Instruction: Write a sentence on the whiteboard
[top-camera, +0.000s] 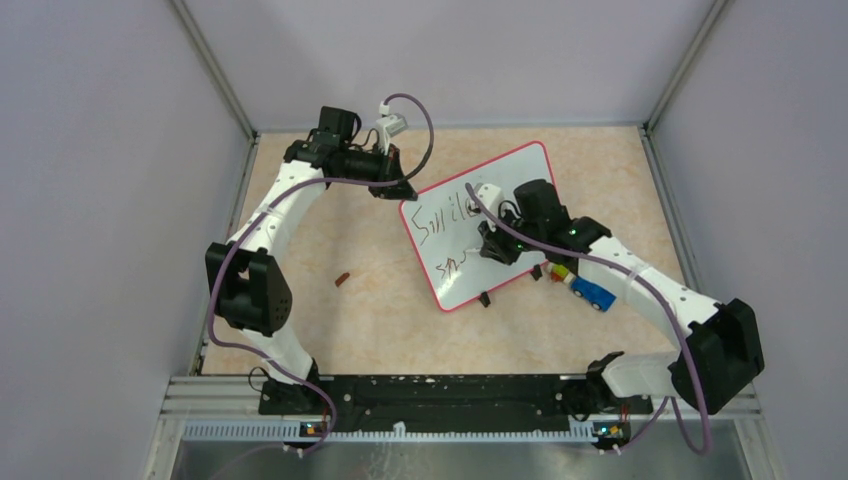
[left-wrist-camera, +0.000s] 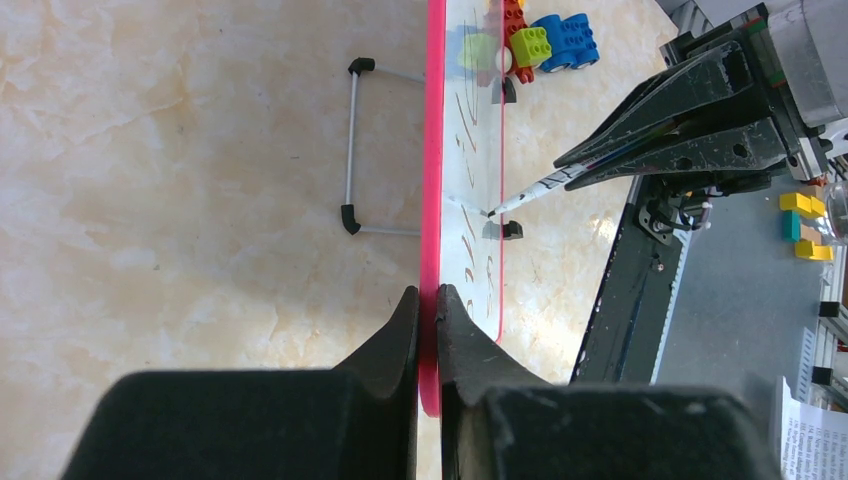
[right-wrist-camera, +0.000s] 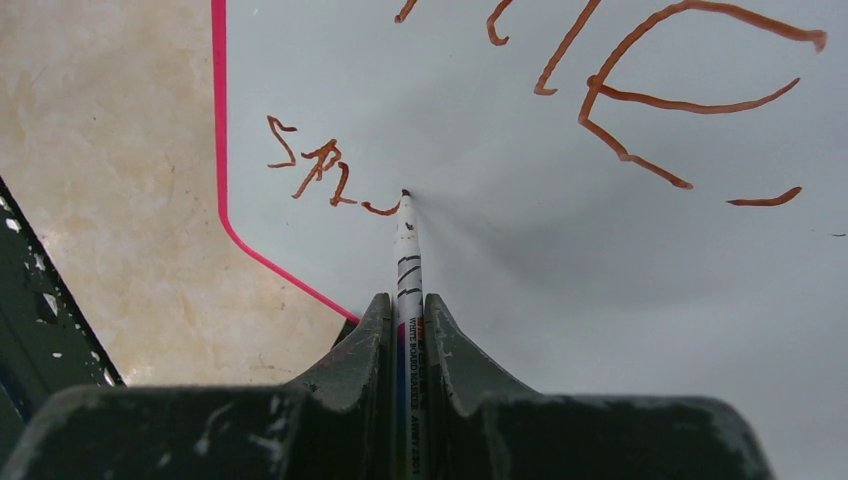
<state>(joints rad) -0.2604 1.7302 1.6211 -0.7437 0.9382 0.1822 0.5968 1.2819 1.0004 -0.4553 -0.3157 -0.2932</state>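
Top external: grey walls (top-camera: 100, 150) enclose a beige marbled surface (top-camera: 370, 320); the whiteboard (top-camera: 515, 170) sits askew mid-surface. Left wrist: left fingers (left-wrist-camera: 395, 340) clamp its pink rim. Right wrist: right fingers (right-wrist-camera: 365, 345) pinch a marker (right-wrist-camera: 408, 250), tip touching the board beside the sentence (right-wrist-camera: 320, 165).

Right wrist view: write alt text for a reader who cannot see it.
The right gripper is shut on a thin white marker whose tip touches the white, pink-rimmed whiteboard at the end of a short line of brownish-red handwriting. Larger letters sit above it; beige marbled tabletop shows at left.
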